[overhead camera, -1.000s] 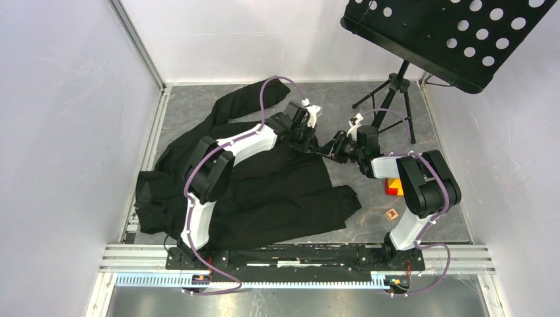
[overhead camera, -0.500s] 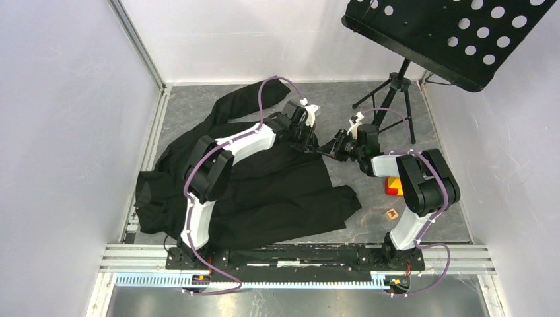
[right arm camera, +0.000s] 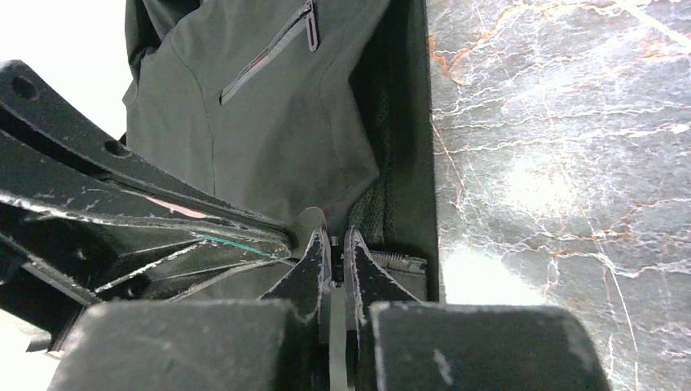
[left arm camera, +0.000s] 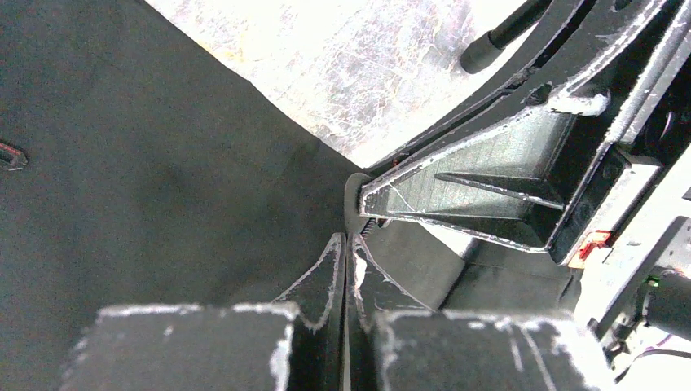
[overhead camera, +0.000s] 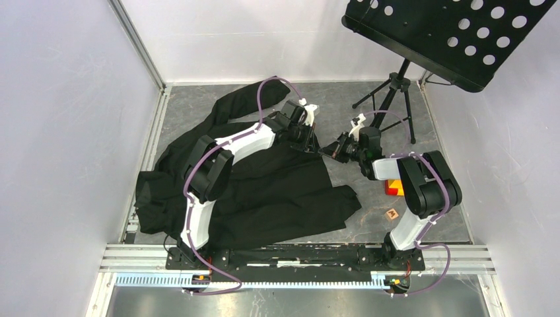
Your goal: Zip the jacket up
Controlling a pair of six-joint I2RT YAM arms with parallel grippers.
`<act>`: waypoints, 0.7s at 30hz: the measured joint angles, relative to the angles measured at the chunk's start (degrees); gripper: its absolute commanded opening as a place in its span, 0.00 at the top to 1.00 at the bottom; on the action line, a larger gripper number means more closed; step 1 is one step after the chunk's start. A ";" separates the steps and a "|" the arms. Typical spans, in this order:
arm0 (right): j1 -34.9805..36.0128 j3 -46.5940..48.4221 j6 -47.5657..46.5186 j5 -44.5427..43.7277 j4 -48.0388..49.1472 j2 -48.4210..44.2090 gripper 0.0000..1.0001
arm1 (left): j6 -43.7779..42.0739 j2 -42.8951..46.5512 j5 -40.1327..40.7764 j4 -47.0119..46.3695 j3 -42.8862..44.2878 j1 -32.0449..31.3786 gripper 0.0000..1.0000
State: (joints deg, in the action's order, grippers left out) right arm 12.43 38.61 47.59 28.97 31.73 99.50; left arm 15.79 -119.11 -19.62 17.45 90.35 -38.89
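Note:
The black jacket (overhead camera: 264, 191) lies spread on the grey marble floor, one sleeve reaching to the far side. Both grippers meet at its right edge, toward the far side. My left gripper (overhead camera: 309, 140) is shut, pinching the fabric edge (left arm camera: 147, 163) by the zipper teeth (left arm camera: 367, 230). My right gripper (overhead camera: 330, 150) faces it, jaws nearly closed on a small zipper part at the zipper's end (right arm camera: 395, 259). The right wrist view shows the jacket's front (right arm camera: 269, 122) with a pocket zipper (right arm camera: 277, 45). The chest lettering is hidden.
A black perforated music stand (overhead camera: 449, 33) on a tripod (overhead camera: 393, 92) stands at the far right. A red and orange block (overhead camera: 394, 187) and a small wooden tile (overhead camera: 392, 214) lie by the right arm. White walls close in on three sides.
Both grippers have barely moved, still holding the jacket's edge. The fabric strip between them looks unchanged.

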 measured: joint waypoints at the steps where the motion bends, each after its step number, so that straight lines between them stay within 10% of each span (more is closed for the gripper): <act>1: 0.00 -0.28 -0.09 0.02 0.39 -0.26 1.00 | 0.17 0.00 -0.26 0.00 0.00 0.09 0.97; 11: -0.09 -1.22 -1.77 1.38 1.44 -3.32 1.00 | 2.58 0.00 -8.07 -0.02 0.00 3.72 0.31; 21: -0.11 -2.10 -2.51 4.15 1.99 -5.29 1.00 | -1.53 0.02 -14.43 0.90 -1.07 4.26 0.15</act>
State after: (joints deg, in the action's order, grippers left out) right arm 12.32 36.51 45.08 33.12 33.71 94.21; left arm 14.26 -119.09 -34.04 18.35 89.27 -34.63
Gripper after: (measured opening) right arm 0.036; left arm 0.846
